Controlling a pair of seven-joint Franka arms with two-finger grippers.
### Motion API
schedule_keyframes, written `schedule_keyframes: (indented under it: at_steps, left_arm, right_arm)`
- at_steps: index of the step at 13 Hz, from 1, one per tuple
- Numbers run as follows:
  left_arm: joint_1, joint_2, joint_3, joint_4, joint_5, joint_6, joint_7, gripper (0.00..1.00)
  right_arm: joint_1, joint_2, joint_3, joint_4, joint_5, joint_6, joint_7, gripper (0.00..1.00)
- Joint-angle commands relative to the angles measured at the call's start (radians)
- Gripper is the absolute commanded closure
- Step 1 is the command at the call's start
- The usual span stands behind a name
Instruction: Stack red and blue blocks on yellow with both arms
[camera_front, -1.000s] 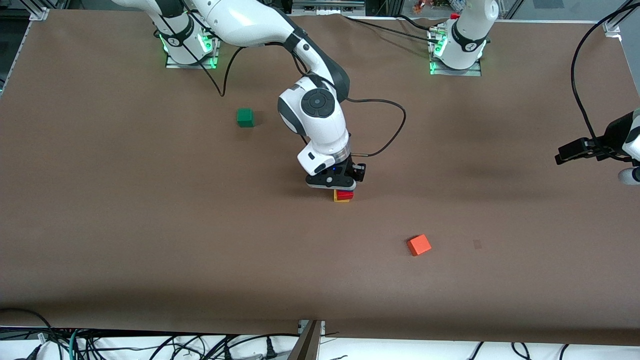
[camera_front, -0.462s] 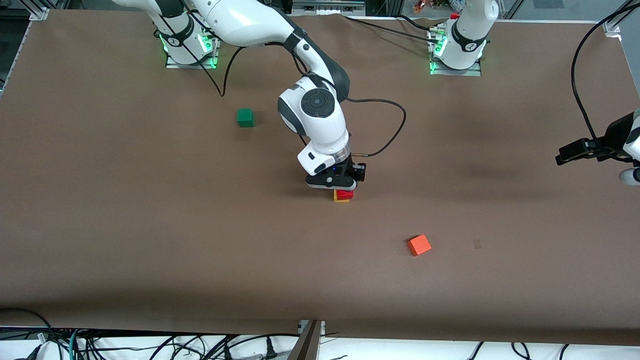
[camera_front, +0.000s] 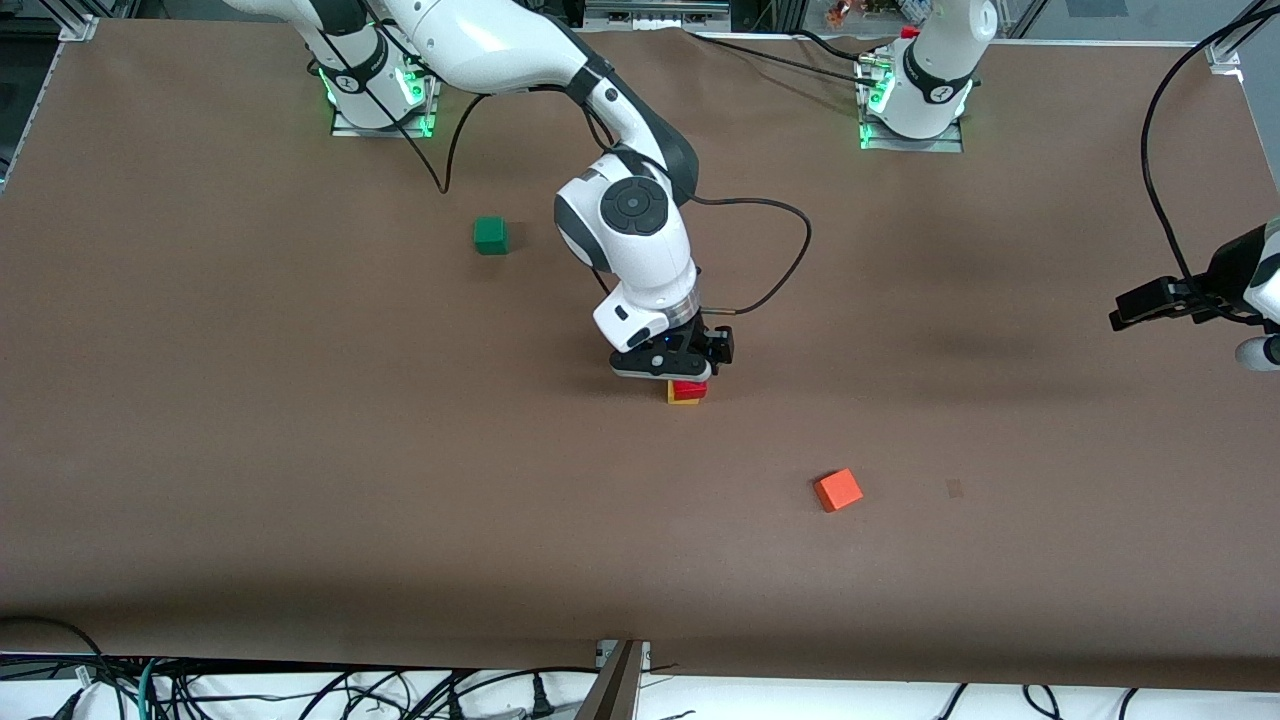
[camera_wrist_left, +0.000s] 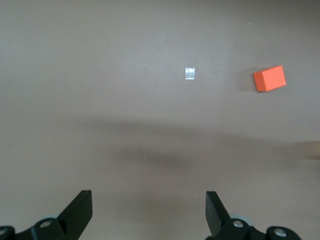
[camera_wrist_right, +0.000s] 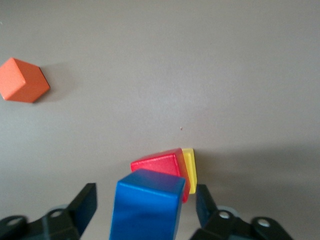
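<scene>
White arms (camera_front: 630, 250), black cables (camera_front: 770, 250)

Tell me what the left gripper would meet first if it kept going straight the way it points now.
Probably just the bare table. The left gripper is open with nothing between its fingers, and the orange cube sits well off that line. Depth is unclear, so how soon it would meet the table can't be told.

Orange cube (camera_front: 838, 490) on the brown table (camera_front: 300, 450), nearer the front camera than the green cube (camera_front: 490, 235).
</scene>
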Motion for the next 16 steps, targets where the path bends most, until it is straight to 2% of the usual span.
schedule_keyframes:
  at_steps: [1, 3, 6, 7, 9, 10, 13, 14, 16]
  left_arm:
    - [0.005, 0.008, -0.008, 0.025, -0.012, 0.001, 0.021, 0.00]
    - [0.004, 0.014, -0.008, 0.038, -0.008, -0.001, 0.021, 0.00]
    - [0.002, 0.016, -0.005, 0.042, -0.005, -0.001, 0.022, 0.00]
    - [-0.001, 0.020, -0.004, 0.042, -0.005, -0.001, 0.021, 0.00]
    - [-0.001, 0.021, -0.006, 0.042, -0.006, -0.001, 0.017, 0.00]
    - [-0.001, 0.021, -0.005, 0.042, -0.006, -0.001, 0.017, 0.00]
    - [-0.002, 0.021, -0.003, 0.043, -0.006, -0.001, 0.014, 0.00]
    - [-0.002, 0.021, -0.003, 0.042, -0.006, -0.001, 0.014, 0.00]
    - [-0.002, 0.025, -0.004, 0.063, -0.006, -0.001, 0.013, 0.00]
  right_arm:
    - [-0.029, -0.023, -0.002, 0.023, -0.005, -0.018, -0.005, 0.00]
    - [-0.065, -0.040, -0.002, 0.023, -0.001, -0.075, -0.029, 0.00]
    - [-0.129, -0.156, -0.005, -0.020, 0.005, -0.271, -0.139, 0.00]
    - [-0.164, -0.215, -0.003, -0.073, 0.012, -0.303, -0.181, 0.00]
    - [-0.220, -0.359, -0.005, -0.243, 0.079, -0.313, -0.306, 0.00]
    - [-0.232, -0.434, -0.011, -0.325, 0.081, -0.313, -0.340, 0.00]
    - [-0.235, -0.650, -0.099, -0.524, 0.081, -0.386, -0.467, 0.00]
    - [-0.235, -0.710, -0.151, -0.566, 0.079, -0.435, -0.526, 0.00]
    - [-0.234, -0.796, -0.268, -0.576, 0.071, -0.579, -0.677, 0.00]
